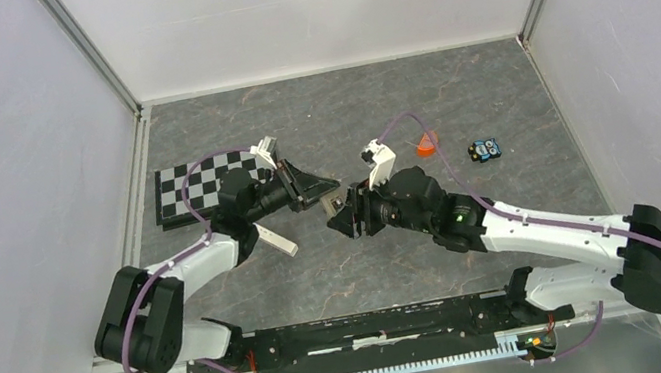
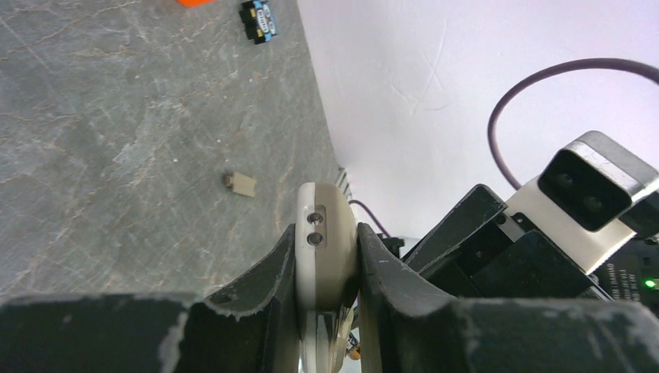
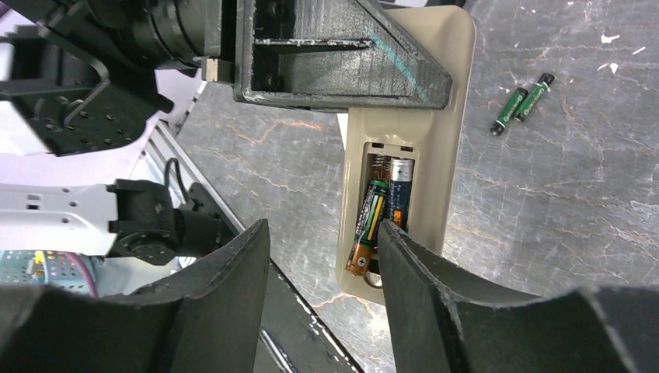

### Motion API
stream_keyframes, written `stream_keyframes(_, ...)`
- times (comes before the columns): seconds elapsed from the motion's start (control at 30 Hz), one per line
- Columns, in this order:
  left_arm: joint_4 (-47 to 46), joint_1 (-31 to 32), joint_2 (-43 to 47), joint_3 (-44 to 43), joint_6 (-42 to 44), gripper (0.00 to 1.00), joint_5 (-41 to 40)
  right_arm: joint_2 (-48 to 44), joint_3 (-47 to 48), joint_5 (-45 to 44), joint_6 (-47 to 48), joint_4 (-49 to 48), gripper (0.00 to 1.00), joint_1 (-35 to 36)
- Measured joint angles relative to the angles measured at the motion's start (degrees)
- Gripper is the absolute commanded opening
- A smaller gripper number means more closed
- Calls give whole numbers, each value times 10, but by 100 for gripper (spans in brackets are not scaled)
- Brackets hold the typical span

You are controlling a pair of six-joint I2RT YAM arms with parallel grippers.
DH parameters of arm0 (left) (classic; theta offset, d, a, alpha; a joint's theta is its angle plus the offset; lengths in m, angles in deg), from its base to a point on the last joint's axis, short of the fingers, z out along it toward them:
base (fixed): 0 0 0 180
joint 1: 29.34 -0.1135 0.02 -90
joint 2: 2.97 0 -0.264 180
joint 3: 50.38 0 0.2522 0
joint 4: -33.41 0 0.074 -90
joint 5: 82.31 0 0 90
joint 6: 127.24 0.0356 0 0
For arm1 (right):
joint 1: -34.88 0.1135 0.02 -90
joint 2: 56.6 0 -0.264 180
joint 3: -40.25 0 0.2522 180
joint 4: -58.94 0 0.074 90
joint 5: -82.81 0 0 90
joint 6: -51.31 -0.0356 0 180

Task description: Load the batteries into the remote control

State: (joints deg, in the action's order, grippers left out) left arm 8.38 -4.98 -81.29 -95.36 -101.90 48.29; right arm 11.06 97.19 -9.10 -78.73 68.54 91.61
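Note:
My left gripper (image 2: 326, 237) is shut on the remote control (image 2: 332, 210), whose end pokes out between the black fingers. In the right wrist view the remote control (image 3: 444, 148) shows its tan back with the recess uncovered. In the recess lie a green-and-yellow battery (image 3: 371, 221) with a gold end and a dark blue one (image 3: 399, 198). Two dark batteries with green markings (image 3: 519, 103) lie side by side on the table beyond it. My right gripper (image 3: 319, 245) is open and holds nothing, and its right fingertip (image 3: 388, 237) is at the lower end of the recess. From above, both grippers (image 1: 325, 190) (image 1: 344, 217) meet mid-table.
A small tan piece (image 2: 239, 183) lies on the grey table. An orange object (image 1: 425, 142) and a small toy car (image 1: 485, 150) sit at the back right. A checkerboard mat (image 1: 191, 192) lies behind the left arm. White walls enclose the table.

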Motion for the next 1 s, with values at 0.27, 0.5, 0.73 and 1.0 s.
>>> stream_keyframes(0.27,-21,0,32,3,-71,2,-1,-40,3,-3,-24,-21,72,0)
stream_keyframes(0.5,-35,1,56,3,-123,2,5,-119,-45,-41,-36,-92,80,-9)
stream_keyframes(0.73,-83,2,56,3,-193,2,-2,-170,-112,-70,-70,-154,92,-11)
stream_keyframes(1.0,-138,2,55,5,-253,2,-17,-158,-188,-65,-147,-264,85,-11)
